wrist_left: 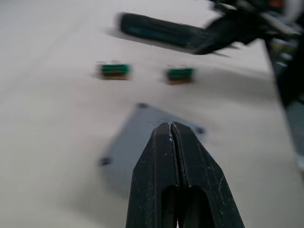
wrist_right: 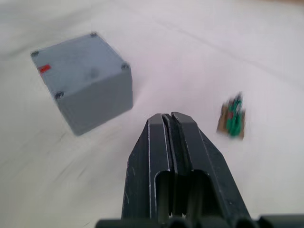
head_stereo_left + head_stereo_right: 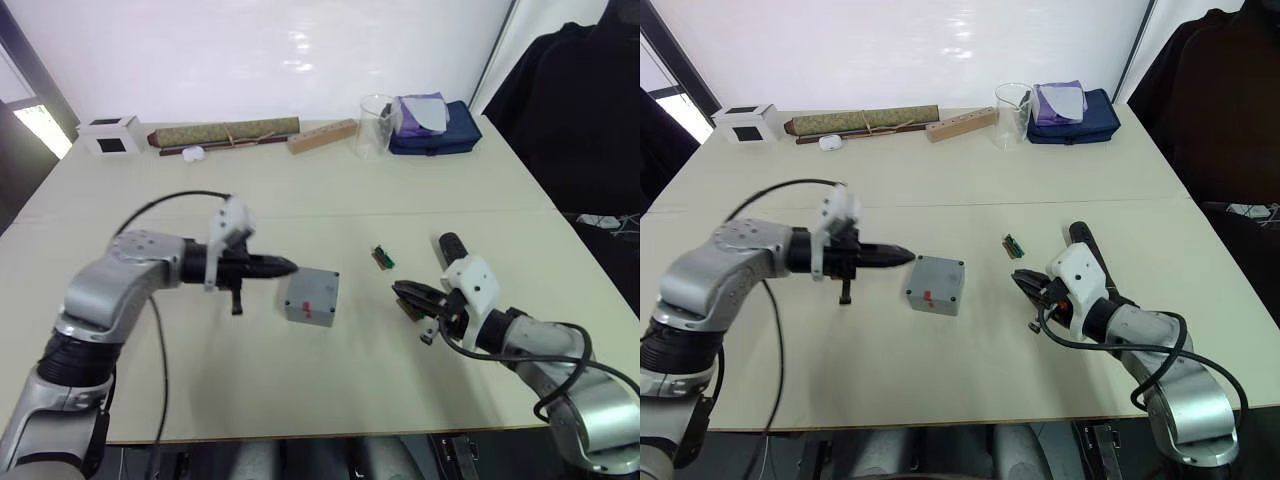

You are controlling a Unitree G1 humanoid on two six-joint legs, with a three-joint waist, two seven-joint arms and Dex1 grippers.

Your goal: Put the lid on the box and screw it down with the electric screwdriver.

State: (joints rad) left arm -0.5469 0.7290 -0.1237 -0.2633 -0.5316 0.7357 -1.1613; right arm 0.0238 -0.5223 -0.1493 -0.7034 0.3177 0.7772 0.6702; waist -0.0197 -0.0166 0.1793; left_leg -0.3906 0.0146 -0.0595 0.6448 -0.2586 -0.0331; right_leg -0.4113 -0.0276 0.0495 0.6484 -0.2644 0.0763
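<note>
The grey box [image 3: 311, 298] stands in the middle of the table with the lid [image 2: 78, 59] sitting on top of it, a screw head at each corner and a small red mark near one edge. My left gripper [image 3: 290, 265] is shut and holds nothing. Its tips hover just left of the box, close to its top edge. My right gripper [image 3: 397, 289] is also shut and holds nothing, a short way to the right of the box. The electric screwdriver [image 3: 451, 245], a black stick, lies on the table behind my right wrist.
Two small green parts [image 1: 114, 70] [image 1: 179, 73] lie between the box and the screwdriver. Along the far edge are a white cube [image 3: 110, 135], a brown roll [image 3: 225, 130], a wooden block [image 3: 322, 135], a clear beaker [image 3: 375, 125] and a blue pouch [image 3: 435, 128].
</note>
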